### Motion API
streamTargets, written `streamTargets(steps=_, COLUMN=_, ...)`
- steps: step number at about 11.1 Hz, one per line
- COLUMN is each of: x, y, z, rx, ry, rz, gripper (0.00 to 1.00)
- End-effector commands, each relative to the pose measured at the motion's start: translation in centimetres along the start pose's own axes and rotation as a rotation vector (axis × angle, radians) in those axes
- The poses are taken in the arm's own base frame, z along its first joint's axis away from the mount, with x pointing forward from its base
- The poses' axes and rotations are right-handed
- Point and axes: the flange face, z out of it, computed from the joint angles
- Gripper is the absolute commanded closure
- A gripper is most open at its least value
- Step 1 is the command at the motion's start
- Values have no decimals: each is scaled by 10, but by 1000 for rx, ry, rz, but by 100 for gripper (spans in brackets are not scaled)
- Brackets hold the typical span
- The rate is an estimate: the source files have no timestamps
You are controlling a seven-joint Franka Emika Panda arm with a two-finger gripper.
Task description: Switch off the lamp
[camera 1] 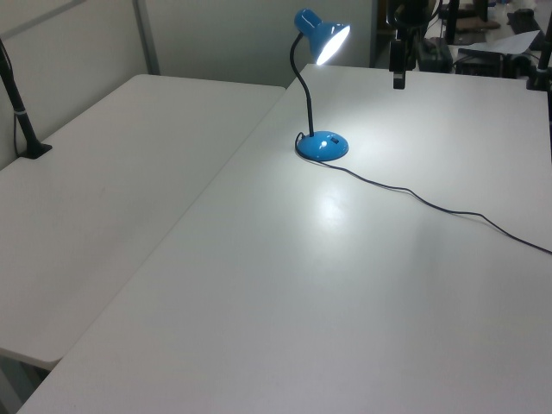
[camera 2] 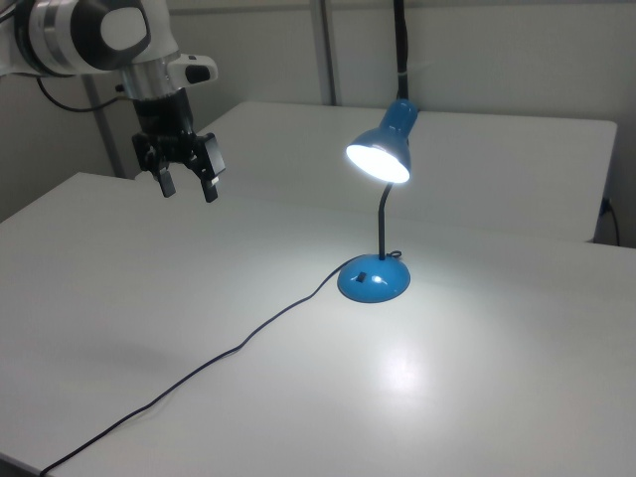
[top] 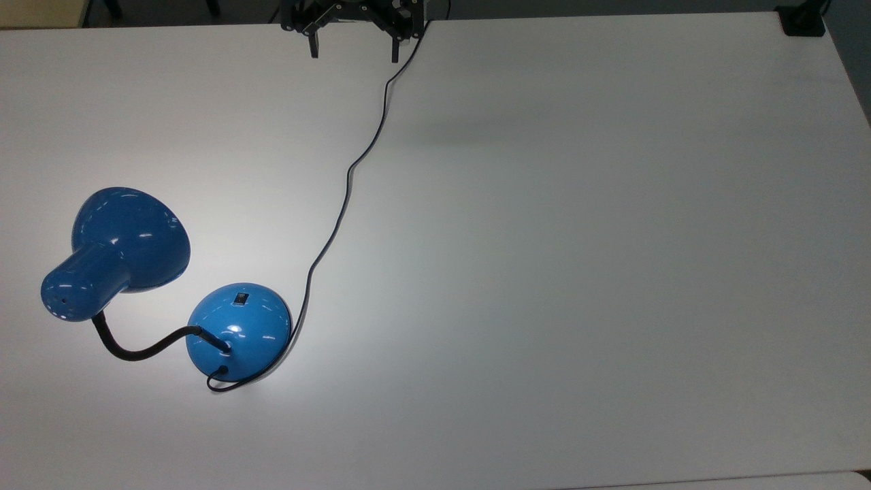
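Lamp (top: pixel 238 331): blue, lit, standing on white surface (top: pixel 578 272) at the top view's lower left; shade (camera 2: pixel 380 154) aglow, bright patch cast beside base. Switch (top: pixel 240 297): small, black, on base dome; position apparently on, rocker itself too small to read. Cord (top: pixel 343 197): thin, black, trailing from base across surface. Gripper (camera 2: pixel 185 184): fingers spread, empty, raised above surface, well apart from lamp.
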Motion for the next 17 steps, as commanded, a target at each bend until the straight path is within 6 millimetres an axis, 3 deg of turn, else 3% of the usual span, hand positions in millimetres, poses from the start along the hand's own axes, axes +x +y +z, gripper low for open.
streamTargets(steps=1, x=-5, y=2, z=-5, rx=16, ry=-21, rz=-60, gripper=89)
streamTargets(steps=2, x=-4, y=2, z=-4, rx=16, ry=-22, rz=-62, gripper=100)
streamTargets(steps=6, x=-2, y=1, z=-1, rx=14, ry=-22, rz=-62, gripper=100)
streamTargets(steps=7, x=-1, y=6, z=1, rx=14, ry=-18, rz=-53, gripper=100)
streamTargets(steps=9, x=11, y=38, z=8, rx=16, ry=30, rz=4, gripper=100)
streamTargets(steps=11, x=31, y=80, z=38, rx=13, ry=72, rz=85, gripper=100)
streamTargets(steps=13, x=37, y=112, z=65, rx=9, ry=134, rz=139, gripper=100)
streamTargets(steps=14, x=38, y=118, z=89, rx=7, ry=153, rz=151, gripper=100)
streamTargets(steps=17, x=66, y=144, z=163, rx=-16, ry=220, rz=193, gripper=100)
